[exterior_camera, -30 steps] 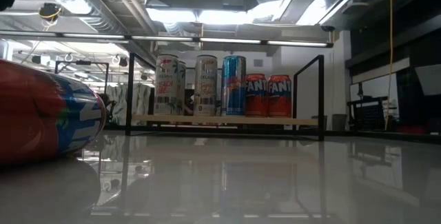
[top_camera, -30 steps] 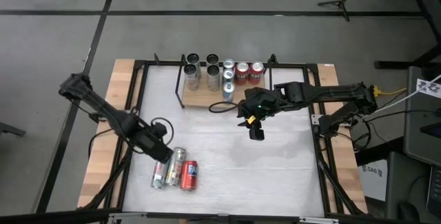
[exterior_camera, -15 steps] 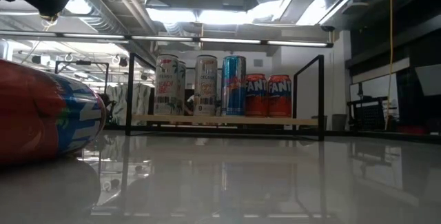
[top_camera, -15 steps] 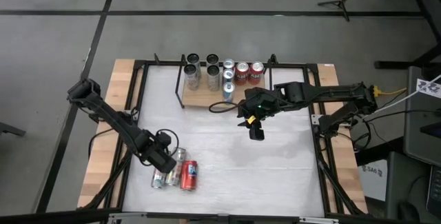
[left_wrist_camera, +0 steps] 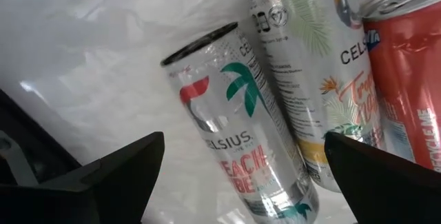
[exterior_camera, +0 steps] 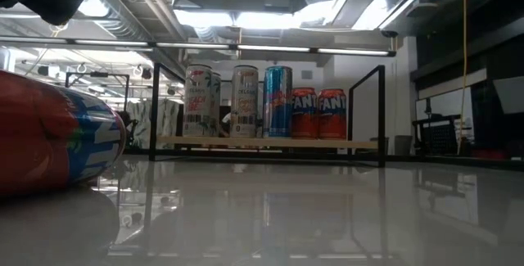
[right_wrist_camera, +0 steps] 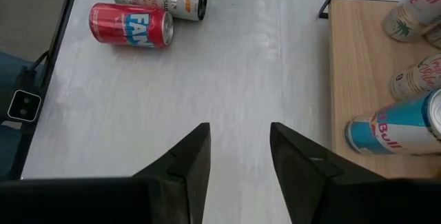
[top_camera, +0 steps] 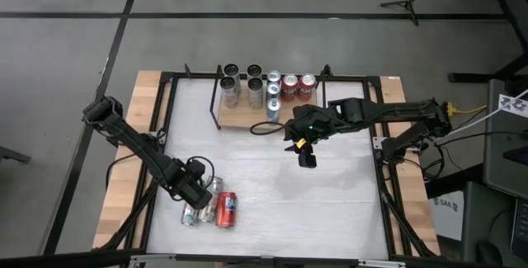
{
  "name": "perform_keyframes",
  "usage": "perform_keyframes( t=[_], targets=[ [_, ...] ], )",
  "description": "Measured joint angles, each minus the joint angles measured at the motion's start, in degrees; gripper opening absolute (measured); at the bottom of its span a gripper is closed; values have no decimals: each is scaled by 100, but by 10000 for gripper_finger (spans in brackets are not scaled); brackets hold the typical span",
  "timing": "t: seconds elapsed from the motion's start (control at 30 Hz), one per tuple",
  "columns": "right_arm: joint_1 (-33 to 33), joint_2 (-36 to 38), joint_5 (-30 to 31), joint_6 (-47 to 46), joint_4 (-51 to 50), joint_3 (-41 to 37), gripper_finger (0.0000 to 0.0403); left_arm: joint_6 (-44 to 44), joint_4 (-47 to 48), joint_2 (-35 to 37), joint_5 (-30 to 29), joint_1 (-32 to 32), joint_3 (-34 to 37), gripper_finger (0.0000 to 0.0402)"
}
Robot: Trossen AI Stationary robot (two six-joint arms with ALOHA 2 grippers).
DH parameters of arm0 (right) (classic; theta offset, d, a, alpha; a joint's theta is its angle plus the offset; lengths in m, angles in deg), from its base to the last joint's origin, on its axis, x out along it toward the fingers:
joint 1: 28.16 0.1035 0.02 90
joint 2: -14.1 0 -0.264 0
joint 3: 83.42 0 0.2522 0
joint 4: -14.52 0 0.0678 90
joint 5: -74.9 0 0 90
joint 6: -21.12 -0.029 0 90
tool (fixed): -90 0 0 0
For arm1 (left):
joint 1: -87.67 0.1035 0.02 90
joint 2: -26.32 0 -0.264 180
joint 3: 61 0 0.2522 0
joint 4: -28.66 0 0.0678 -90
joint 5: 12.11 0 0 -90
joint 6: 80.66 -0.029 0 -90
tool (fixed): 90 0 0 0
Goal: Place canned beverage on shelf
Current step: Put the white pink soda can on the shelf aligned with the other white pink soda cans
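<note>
High view: left gripper point(top_camera: 196, 192) over three cans lying at about 7 o'clock on the table point(top_camera: 330, 210); right gripper point(top_camera: 307, 159) parked near centre, just off the shelf point(top_camera: 247, 117) at 12 o'clock, waiting.

Low view: five cans upright along shelf front, red can point(exterior_camera: 53, 135) lying close at 9 o'clock.

Left wrist view: fingers point(left_wrist_camera: 103, 176) spread wide, straddling silver can point(left_wrist_camera: 238, 127), not yet clamped, likely lining up the pick.

Right wrist view: fingers narrowly apart, holding nothing.

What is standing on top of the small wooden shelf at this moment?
On the shelf: four silver cans, three blue cans and two red Fanta cans. Further cans behind them cannot be excluded.
</note>
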Motion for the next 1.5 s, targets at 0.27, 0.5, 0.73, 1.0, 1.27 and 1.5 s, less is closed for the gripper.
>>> perform_keyframes(
  t=[0.27,0.5,0.73,1.0,1.27,1.5],
  targets=[
    [1,0,-1,0,-2,0,147,1037,-381,0,33,-458,220,394],
    [2,0,-2,0,-2,0,147,2025,-434,0,-44,-948,245,394],
    [1,0,-1,0,-2,0,147,2812,-864,-236,-187,-1334,247,394],
    [1,0,0,0,-1,0,147,2905,-1433,-867,-190,-1420,251,394],
    [-1,0,0,0,-2,0,147,2906,-1457,-1082,-177,-1420,251,373],
    [-1,0,0,0,0,0,147,2908,-1463,-1082,-190,-1416,251,314]
  ],
)
